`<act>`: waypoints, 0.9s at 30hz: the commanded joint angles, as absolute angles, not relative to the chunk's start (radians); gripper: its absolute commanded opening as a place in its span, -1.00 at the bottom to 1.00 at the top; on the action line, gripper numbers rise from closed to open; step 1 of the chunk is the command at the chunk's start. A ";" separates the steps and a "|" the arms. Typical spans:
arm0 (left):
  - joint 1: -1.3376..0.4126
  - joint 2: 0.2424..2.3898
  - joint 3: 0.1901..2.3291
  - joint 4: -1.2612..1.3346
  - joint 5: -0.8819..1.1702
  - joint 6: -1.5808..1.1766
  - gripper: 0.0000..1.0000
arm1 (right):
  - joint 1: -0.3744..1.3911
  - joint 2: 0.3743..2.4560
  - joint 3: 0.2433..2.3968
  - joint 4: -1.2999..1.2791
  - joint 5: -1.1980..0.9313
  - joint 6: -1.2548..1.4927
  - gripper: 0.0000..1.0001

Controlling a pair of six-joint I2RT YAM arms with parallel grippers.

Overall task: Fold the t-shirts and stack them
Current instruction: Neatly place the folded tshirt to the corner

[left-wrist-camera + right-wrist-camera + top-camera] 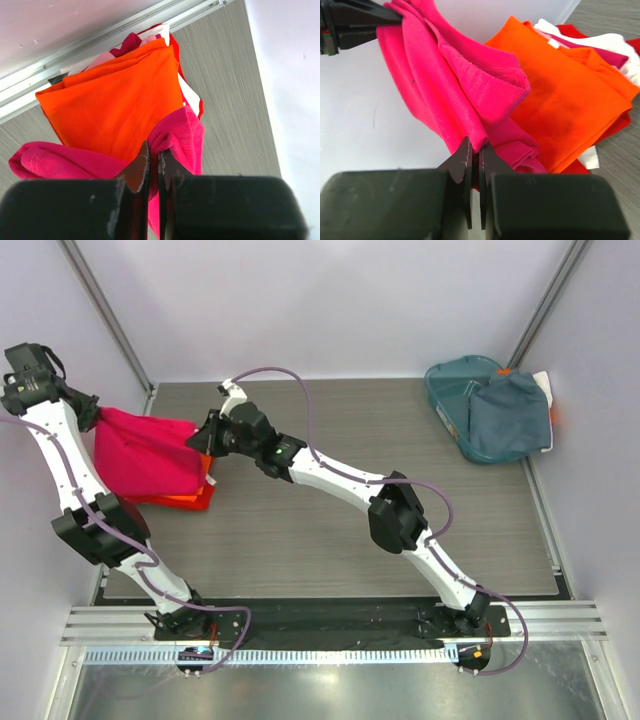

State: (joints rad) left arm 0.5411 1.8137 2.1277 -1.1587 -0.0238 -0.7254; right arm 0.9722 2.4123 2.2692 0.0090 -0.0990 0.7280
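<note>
Two pinched grips hold your magenta-pink tee [145, 455] up: the left gripper [152, 155] and right gripper [475, 150] each clamp an edge. It hangs over the folded orange tee [115, 100] at the table's [350, 540] far left. A grey-blue tee [510, 415] lies in the teal basket [450, 380], far right.

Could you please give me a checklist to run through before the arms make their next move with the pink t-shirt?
1. Left gripper jaws shut on the pink t-shirt: ok.
2. Right gripper jaws shut on the same shirt: ok.
3. Pink t-shirt held above the orange t-shirt: ok.
4. Pink t-shirt smooth and flat: not ok, it hangs bunched.
5. Teal basket emptied: not ok, grey-blue t-shirts lie in it.
</note>
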 commanded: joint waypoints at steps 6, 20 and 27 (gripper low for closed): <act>0.624 1.784 2.181 -0.993 -0.055 -0.769 -0.99 | 0.991 2.309 2.249 -0.006 -0.075 0.670 -0.97; 0.624 1.922 2.253 -0.947 -0.014 -0.813 -1.00 | 0.997 2.385 2.299 0.037 -0.022 0.676 -0.97; 0.609 1.957 2.237 -0.902 0.009 -0.824 -1.00 | 0.988 2.451 2.322 0.075 -0.005 0.693 -0.98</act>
State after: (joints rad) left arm 0.5774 1.9224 2.2070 -1.1366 0.0811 -0.8059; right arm 0.9997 2.4306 2.2871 0.0731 -0.0299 0.7036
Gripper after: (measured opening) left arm 0.034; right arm 0.067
